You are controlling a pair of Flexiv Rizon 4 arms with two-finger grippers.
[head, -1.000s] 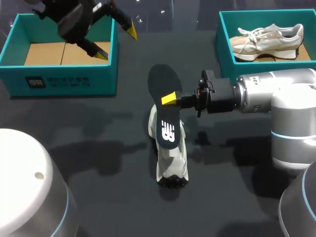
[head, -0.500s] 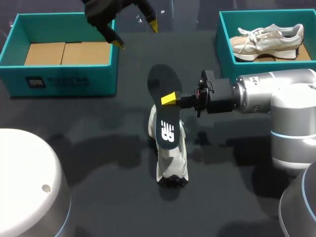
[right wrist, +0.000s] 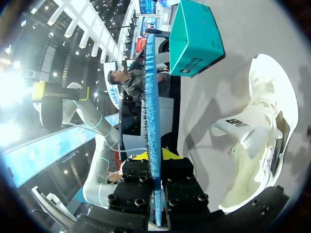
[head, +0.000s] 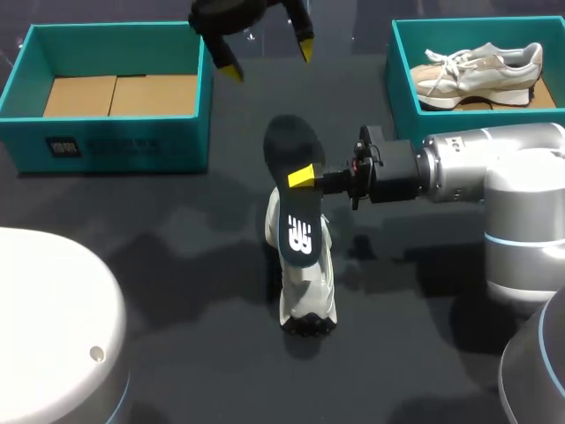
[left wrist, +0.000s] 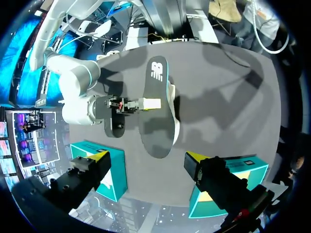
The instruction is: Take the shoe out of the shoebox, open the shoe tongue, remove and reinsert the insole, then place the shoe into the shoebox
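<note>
Our right gripper [head: 303,177] is clamped on the insole [head: 292,212] about mid-length, with the arm coming in level from the side. The wrist view shows both fingers pinching it edge-on. The insole is a thin flat oval with a dark smooth top and a blue grainy edge. It hangs tilted just over the shoe [head: 308,296], cream mesh, which sits on the dark table [head: 177,265] between the teal left box [head: 115,146] and right box [head: 395,84]. Our left gripper [head: 268,60] hovers at the far side, jaws wide apart and empty. The insole hides the shoe's far end, and the left arm is cut off.
</note>
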